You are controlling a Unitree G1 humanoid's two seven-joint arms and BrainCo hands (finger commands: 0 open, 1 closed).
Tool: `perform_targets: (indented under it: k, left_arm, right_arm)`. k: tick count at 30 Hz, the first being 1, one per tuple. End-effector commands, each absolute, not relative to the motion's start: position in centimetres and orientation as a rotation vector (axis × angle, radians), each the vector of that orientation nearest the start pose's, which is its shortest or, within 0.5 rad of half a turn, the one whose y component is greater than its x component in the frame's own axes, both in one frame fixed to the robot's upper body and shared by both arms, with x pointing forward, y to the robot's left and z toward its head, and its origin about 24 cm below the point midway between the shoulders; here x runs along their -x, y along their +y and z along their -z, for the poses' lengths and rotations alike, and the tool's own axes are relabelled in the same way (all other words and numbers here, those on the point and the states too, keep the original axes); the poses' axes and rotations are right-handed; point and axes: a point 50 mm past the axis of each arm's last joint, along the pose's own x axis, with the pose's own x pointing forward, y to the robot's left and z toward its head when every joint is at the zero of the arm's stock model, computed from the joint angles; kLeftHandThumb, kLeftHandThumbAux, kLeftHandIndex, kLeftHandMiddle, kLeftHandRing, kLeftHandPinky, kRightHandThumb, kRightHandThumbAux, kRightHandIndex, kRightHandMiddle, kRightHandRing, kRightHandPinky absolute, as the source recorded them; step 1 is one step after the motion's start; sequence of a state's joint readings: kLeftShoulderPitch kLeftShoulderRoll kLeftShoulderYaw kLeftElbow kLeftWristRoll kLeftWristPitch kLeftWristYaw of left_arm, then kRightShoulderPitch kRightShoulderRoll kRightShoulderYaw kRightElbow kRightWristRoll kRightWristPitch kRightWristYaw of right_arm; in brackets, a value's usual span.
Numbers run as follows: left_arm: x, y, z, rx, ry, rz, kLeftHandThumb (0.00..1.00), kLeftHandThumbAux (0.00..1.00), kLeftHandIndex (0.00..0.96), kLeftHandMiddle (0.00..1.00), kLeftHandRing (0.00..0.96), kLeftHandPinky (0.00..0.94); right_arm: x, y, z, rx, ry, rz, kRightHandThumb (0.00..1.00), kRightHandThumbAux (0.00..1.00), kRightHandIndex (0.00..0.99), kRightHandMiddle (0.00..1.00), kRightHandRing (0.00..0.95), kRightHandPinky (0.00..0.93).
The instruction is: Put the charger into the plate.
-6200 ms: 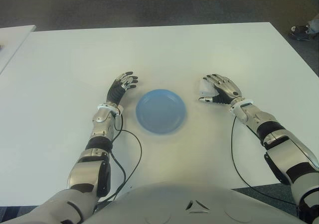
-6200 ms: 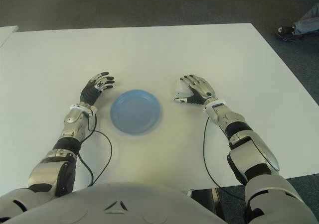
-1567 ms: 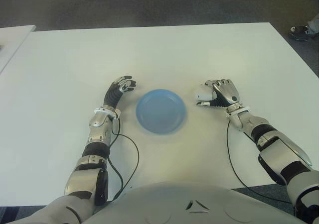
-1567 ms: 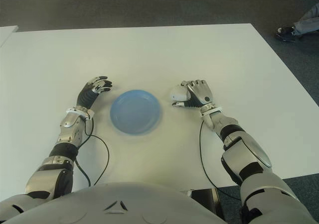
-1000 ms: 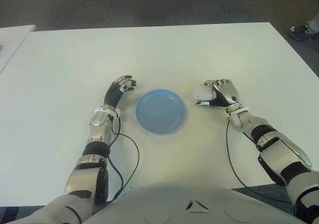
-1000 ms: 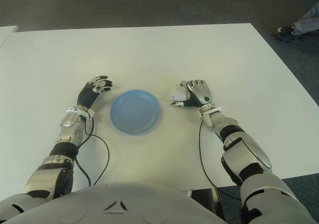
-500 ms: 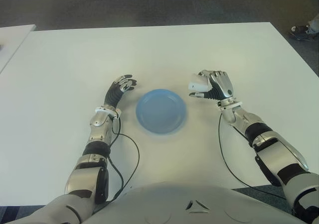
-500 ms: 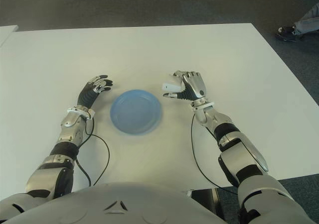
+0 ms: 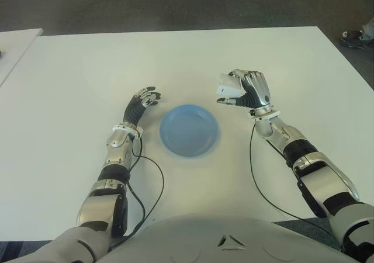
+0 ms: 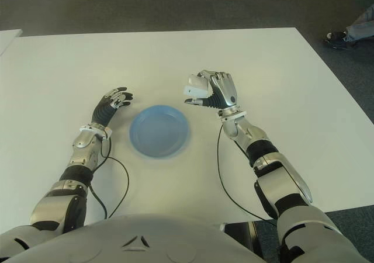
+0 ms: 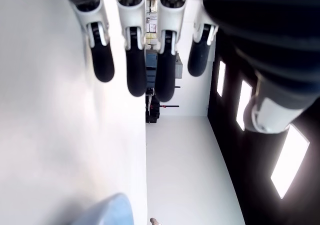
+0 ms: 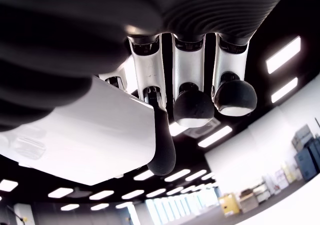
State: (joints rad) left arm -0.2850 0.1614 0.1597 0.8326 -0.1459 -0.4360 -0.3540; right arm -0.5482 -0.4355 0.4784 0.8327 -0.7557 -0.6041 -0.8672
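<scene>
Charger [image 9: 227, 86]: small white block, gripped in the right hand [image 9: 244, 92], lifted above the white surface [image 9: 175, 58], just right of the blue plate [image 9: 189, 130]
Handling: probably light, rigid, smooth; best held across its flat sides
Left hand [image 9: 142, 103]: idle left of the plate, fingers relaxed, empty

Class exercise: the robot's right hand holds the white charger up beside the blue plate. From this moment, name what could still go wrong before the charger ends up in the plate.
1. The right hand holds the charger lifted beside the plate, not over it; opening now would probably drop it on the table.
2. The charger sticks out past the fingers, so it might slip.
3. The plate looks shallow; a drop from height may bounce out.
</scene>
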Motion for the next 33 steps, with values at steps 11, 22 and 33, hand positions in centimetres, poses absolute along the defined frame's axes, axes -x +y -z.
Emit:
perform_targets:
  k: [11, 22, 33]
  left_arm:
    - [-27.2, 19.6, 3.5, 0.051, 0.168, 0.155, 0.016, 0.527, 0.247, 0.343, 0.318, 0.282]
    - [-27.3, 19.2, 3.5, 0.050, 0.164, 0.154, 0.001, 0.545, 0.256, 0.352, 0.322, 0.283]
    - [-27.3, 18.8, 3.6, 0.048, 0.160, 0.153, 0.005, 0.553, 0.254, 0.349, 0.322, 0.283]
  right_arm:
    - [-30.5, -13.7, -5.0, 1.045, -0.744, -0.114, 0.843, 0.660, 0.808, 0.853, 0.853, 0.860]
    - [-29.5, -11.5, -4.4, 1.007, -0.737, -0.234, 0.859, 0.668, 0.804, 0.847, 0.849, 0.859]
    - [-28.8, -9.5, -3.8, 0.984, -0.722, -0.307, 0.872, 0.669, 0.796, 0.843, 0.847, 0.866]
